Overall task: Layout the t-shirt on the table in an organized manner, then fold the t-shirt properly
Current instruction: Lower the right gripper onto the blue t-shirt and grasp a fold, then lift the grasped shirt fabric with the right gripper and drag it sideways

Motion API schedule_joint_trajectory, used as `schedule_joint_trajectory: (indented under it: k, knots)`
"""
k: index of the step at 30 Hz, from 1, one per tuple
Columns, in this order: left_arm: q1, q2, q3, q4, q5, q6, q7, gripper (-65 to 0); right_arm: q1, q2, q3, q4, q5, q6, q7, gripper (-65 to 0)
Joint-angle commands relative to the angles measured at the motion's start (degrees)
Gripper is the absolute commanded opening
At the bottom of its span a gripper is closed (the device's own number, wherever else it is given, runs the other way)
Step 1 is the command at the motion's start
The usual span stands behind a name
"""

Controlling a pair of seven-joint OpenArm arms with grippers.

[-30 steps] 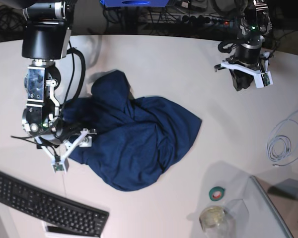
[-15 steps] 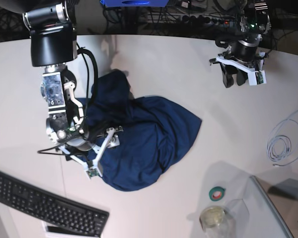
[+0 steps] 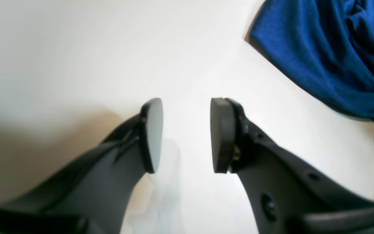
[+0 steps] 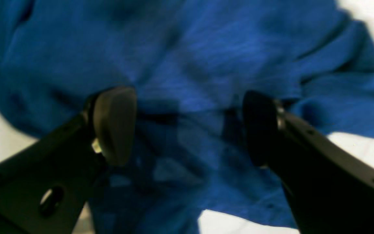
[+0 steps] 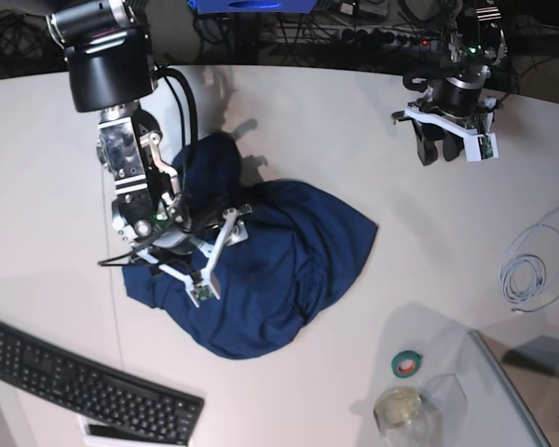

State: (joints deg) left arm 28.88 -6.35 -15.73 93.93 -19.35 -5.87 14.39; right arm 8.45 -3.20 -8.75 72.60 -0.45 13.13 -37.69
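Note:
The dark navy t-shirt lies crumpled in a heap on the white table, left of centre in the base view. My right gripper hovers over the heap's left part, open wide. In the right wrist view its fingers straddle wrinkled blue cloth with nothing pinched between them. My left gripper is far off at the back right, above bare table. In the left wrist view it stands open and empty, with an edge of the t-shirt at upper right.
A black keyboard lies at the front left. At the front right are a green tape roll, a glass jar and a clear panel. A coiled white cable lies at the right edge.
The right arm has swung from the shirt's left edge to the right, and now stands over the cloth. The left gripper shifted slightly back and its fingers opened wider.

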Motion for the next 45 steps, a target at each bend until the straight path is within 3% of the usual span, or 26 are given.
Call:
schedule_joint_trajectory:
  k: [1, 9, 14, 19, 24, 30, 32, 35, 36, 42, 45]
  knots:
    - [0.00, -0.38, -0.23, 0.80, -0.03, -0.07, -1.34, -41.5, 1.35, -0.09, 0.09, 2.00, 0.23, 0.28, 1.34, -18.3]
    - [-0.09, -0.38, 0.03, 0.80, -0.03, -0.07, -1.34, -41.5, -0.14, -0.45, 0.09, 2.79, 0.49, 0.37, 1.34, -18.3]
    - [0.17, -0.38, -0.14, 0.44, -0.03, -0.07, -1.34, -41.5, -0.14, -0.45, -6.67, 2.79, 0.58, -0.16, 1.52, -18.3]
    - [0.26, -0.38, -0.14, -0.61, -0.03, -0.07, -1.34, -41.5, 0.21, -2.03, -7.38, 2.35, 0.40, -0.25, 1.69, -18.5]
    - [0.35, -0.38, -0.14, -1.23, -0.03, -0.07, -1.34, -41.5, 2.59, -1.94, -7.38, 0.06, 0.49, -0.25, 1.69, -29.3]
    - [0.35, -0.38, -0.14, -0.88, -0.03, -0.07, -1.34, -41.5, 3.64, -2.29, -3.16, -3.98, 0.49, 0.11, 1.78, -30.9]
    - [0.35, -0.38, -0.14, -0.96, -0.03, -0.07, -1.34, -41.5, 3.73, -2.29, -2.72, -4.07, 0.49, 0.19, 1.78, -40.1]
    - [0.26, -0.38, -0.14, -1.14, 0.06, -0.07, -1.34, -41.5, 4.34, -2.29, -2.46, -4.51, 0.49, 0.19, 1.52, -62.1]
    - [0.17, -0.38, -0.14, -1.14, 0.06, -0.07, -1.34, -41.5, 4.34, -2.29, -2.37, -4.51, 0.49, 0.19, 1.43, -64.1]
    - [0.08, -0.38, -0.14, -1.05, 0.06, -0.07, -1.34, -41.5, 1.79, -2.12, -2.37, 4.90, 0.58, 0.19, 1.08, -64.8]
    - [0.00, -0.38, -0.14, -0.96, 0.06, -0.07, -1.34, -41.5, 1.18, -1.85, -1.22, 13.42, 0.58, 0.19, -3.23, -64.8]
